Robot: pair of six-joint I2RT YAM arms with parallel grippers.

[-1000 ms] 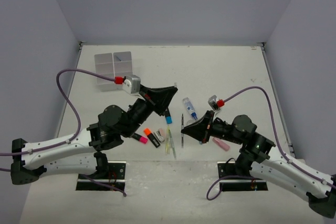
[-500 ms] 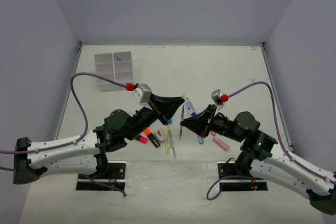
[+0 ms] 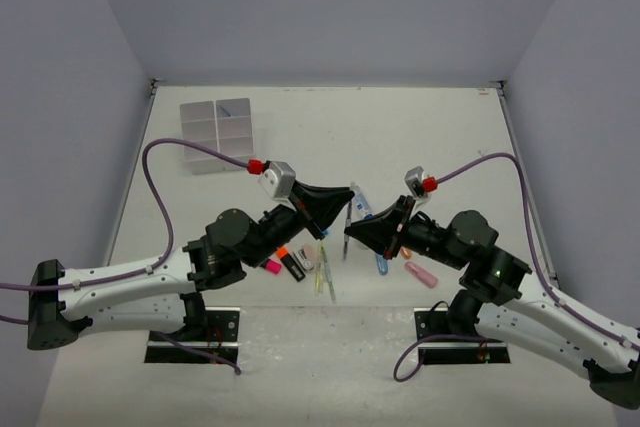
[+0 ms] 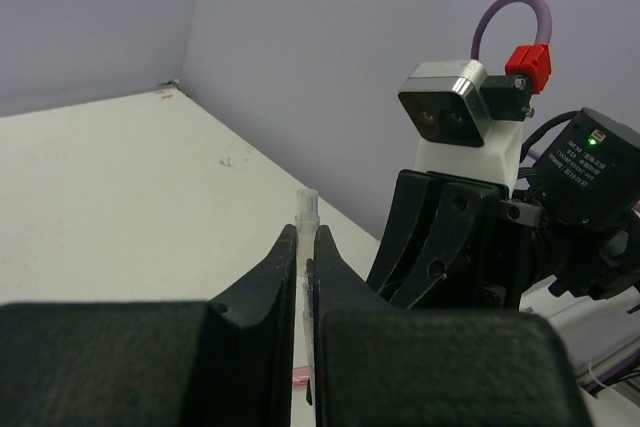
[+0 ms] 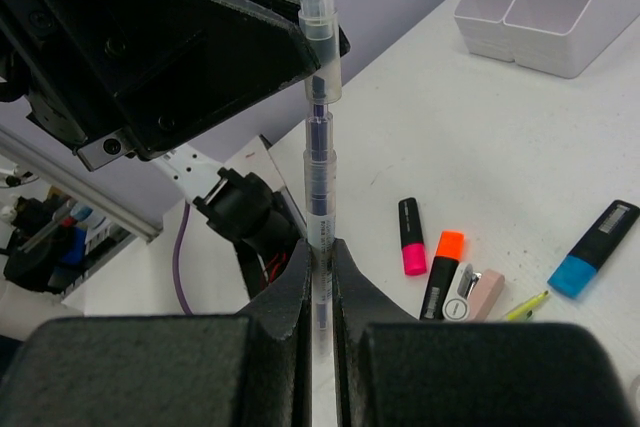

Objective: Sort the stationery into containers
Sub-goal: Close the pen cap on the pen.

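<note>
A thin clear pen (image 3: 347,224) with a dark refill is held in the air between both grippers. My right gripper (image 3: 349,237) is shut on its lower part; in the right wrist view (image 5: 319,247) the pen (image 5: 319,137) stands up from the jaws. My left gripper (image 3: 344,199) is shut on a clear cap at the pen's upper end, and the clear tip (image 4: 306,209) pokes out past its fingers (image 4: 286,257). The white six-compartment tray (image 3: 215,134) stands at the far left and also shows in the right wrist view (image 5: 545,7).
Below the grippers lie a pink highlighter (image 5: 410,237), an orange highlighter (image 5: 443,272), a blue highlighter (image 5: 592,249), a pale eraser (image 5: 480,292) and yellow-green pens (image 3: 322,272). A blue-capped tube (image 3: 360,202) and a pink eraser (image 3: 421,274) lie by the right arm.
The right gripper lifted the pen off the table. The left gripper brought the clear cap down to the pen's upper end and is still shut on it.
</note>
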